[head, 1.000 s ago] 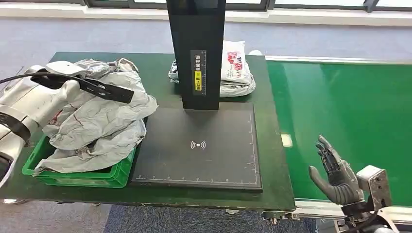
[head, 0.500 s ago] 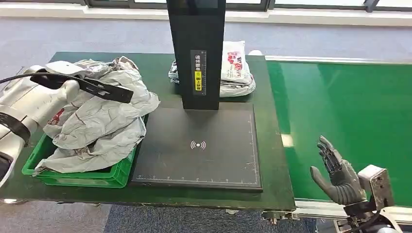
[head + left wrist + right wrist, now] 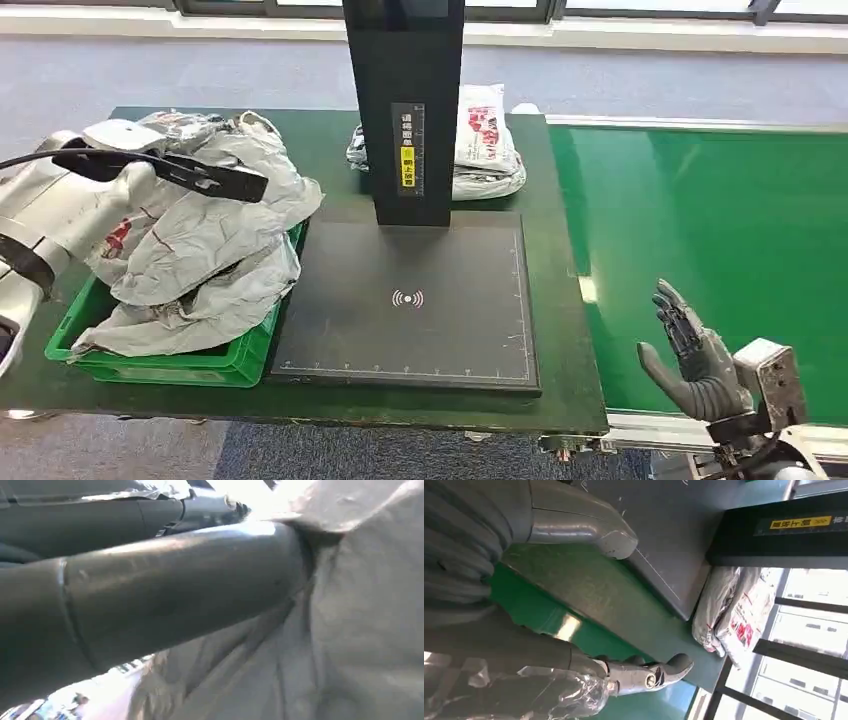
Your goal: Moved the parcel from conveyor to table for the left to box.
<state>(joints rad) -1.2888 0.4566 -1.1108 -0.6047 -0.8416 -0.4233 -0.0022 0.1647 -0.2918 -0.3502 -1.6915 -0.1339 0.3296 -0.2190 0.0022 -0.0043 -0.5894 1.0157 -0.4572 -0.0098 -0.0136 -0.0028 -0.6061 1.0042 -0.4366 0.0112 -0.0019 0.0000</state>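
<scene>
Hovering over the near edge of the green conveyor [image 3: 720,230], at about four o'clock in the head view, the right hand [image 3: 690,358] holds nothing, its dark fingers [image 3: 673,313] spread apart and pointing up. From its wrist view the thumb [image 3: 589,527] and fingers reach out over the belt with a clear gap between them. Over at nine o'clock, the left hand [image 3: 165,600] is buried against crumpled grey parcel wrapping, and whether it grips anything I cannot tell; the silver left arm [image 3: 60,215] lies across the heap. That heap of grey parcels [image 3: 215,250] overflows a green crate [image 3: 175,362] on the dark green worktop [image 3: 570,330]. Just beside the crate, at the middle, lies a black scanning pad [image 3: 410,300] with a black upright post [image 3: 405,100] rising from its far edge. Behind the post, at about one o'clock, a white parcel [image 3: 485,140] with red print rests on the worktop, close to the conveyor's edge.
</scene>
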